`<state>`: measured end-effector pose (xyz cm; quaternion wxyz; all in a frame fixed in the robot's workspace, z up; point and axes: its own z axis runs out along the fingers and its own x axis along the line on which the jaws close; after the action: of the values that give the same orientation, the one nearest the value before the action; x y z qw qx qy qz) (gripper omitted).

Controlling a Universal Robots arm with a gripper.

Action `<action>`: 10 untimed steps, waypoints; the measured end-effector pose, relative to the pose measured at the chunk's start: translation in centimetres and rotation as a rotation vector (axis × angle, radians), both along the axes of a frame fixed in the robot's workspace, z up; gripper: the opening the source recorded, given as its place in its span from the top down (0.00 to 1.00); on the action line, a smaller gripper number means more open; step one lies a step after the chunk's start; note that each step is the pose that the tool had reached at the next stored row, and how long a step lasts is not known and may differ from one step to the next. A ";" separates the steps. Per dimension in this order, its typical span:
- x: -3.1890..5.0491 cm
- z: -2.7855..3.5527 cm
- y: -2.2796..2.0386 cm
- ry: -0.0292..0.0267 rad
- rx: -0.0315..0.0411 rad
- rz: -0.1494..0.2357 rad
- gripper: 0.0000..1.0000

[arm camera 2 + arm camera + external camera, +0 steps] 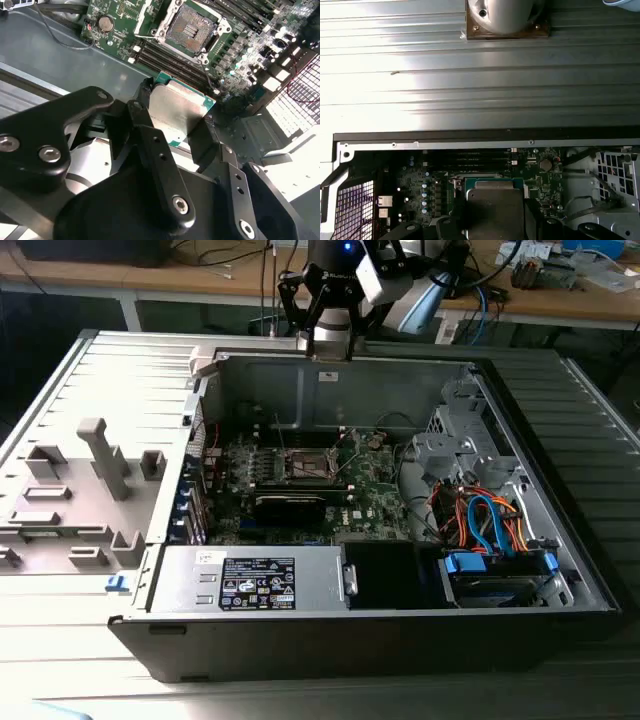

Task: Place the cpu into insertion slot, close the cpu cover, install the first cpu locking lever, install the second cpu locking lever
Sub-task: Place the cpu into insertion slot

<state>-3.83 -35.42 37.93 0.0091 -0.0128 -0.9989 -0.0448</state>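
Note:
My gripper point(175, 122) is shut on the cpu point(181, 111), a flat square chip with a pale metal top and green rim, clamped between black fingers point(204, 142). In the first wrist view the cpu point(495, 200) hangs over the motherboard point(420, 195). Seen from the exterior view, the gripper point(325, 338) hovers high above the case's back wall, well above the socket point(310, 465). The insertion slot point(190, 27) lies bare with its contacts exposed. The silvery cpu cover point(145, 14) stands at its edge, off the socket. Thin locking levers point(281, 435) stick up beside it.
The open computer case point(340, 380) lies on a ribbed table. A long black card point(290, 505) sits in front of the socket, and a power supply point(250, 580) sits nearer. Orange and blue cables point(485, 520) fill the exterior view's right. Grey fixtures point(90, 470) stand on the left.

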 end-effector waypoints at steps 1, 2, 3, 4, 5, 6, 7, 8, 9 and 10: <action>-0.05 0.00 0.00 0.0000 0.0000 0.000 0.45; -0.11 0.00 0.00 0.0000 0.0000 0.000 0.45; -0.15 0.00 0.00 0.0000 0.0000 0.000 0.45; -0.21 0.00 0.00 0.0000 0.0000 0.000 0.45; -0.31 0.00 0.00 0.0000 0.0000 0.000 0.45; -0.35 0.00 0.00 0.0000 0.0000 0.000 0.45; -0.39 0.00 0.00 0.0000 0.0000 0.000 0.45; -0.45 0.00 0.00 0.0000 0.0000 0.000 0.45; -0.48 -0.01 0.00 0.0000 0.0000 0.000 0.45; -0.51 -0.01 0.00 0.0000 0.0000 0.000 0.45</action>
<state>-4.34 -35.42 37.92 0.0091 -0.0128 -0.9989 -0.0448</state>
